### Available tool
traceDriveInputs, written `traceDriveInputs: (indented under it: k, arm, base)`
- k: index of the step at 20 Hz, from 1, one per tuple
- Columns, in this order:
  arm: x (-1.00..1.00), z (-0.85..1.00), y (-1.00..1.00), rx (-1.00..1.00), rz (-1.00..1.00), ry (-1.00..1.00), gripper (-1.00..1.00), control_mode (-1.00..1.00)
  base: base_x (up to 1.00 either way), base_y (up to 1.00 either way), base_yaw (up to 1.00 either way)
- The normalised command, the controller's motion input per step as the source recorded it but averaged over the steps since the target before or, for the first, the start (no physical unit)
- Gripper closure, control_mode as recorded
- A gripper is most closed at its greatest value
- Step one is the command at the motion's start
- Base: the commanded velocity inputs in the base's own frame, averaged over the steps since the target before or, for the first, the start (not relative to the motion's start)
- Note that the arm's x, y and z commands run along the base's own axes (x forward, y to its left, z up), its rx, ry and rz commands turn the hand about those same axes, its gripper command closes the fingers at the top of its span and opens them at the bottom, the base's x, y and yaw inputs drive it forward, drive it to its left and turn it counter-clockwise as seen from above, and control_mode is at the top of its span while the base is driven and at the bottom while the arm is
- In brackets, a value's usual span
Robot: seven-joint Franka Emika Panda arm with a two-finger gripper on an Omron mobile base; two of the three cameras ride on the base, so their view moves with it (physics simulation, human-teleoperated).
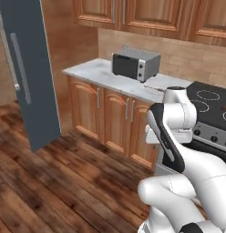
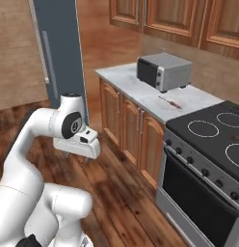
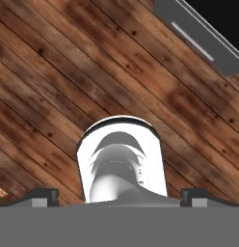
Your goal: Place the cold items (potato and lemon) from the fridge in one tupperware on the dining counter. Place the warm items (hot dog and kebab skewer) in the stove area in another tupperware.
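Folded white arm over the wooden floor (image 3: 54, 87), end effector (image 3: 119, 195) empty, jaws fully apart.

Nearest stands the arm, its hand pointing down at bare planks; beyond it run the cabinets, the stove (image 2: 213, 130) and the counter (image 2: 140, 89) with a toaster oven (image 2: 162, 70). On that counter, just beside the stove, lies a thin dark-and-reddish stick (image 2: 170, 102), probably the kebab skewer; too small to confirm. To the left is the grey fridge door (image 1: 28, 73), ajar. Judged step: approach an item; unfold the arm only once the base is square to the counter.
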Motion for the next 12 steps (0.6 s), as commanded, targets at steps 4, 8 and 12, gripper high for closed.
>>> traceDriveInputs:
  k: [4, 8, 12]
  arm:
    - [0.0, 0.0, 0.0, 0.0, 0.0, 0.0, -1.0, 1.0]
    - [0.0, 0.0, 0.0, 0.0, 0.0, 0.0, -1.0, 1.0]
    - [0.0, 0.0, 0.0, 0.0, 0.0, 0.0, -1.0, 1.0]
  base:
    - [1.0, 0.68, -0.6]
    - [1.0, 0.67, -0.61]
    - [1.0, 0.77, -0.61]
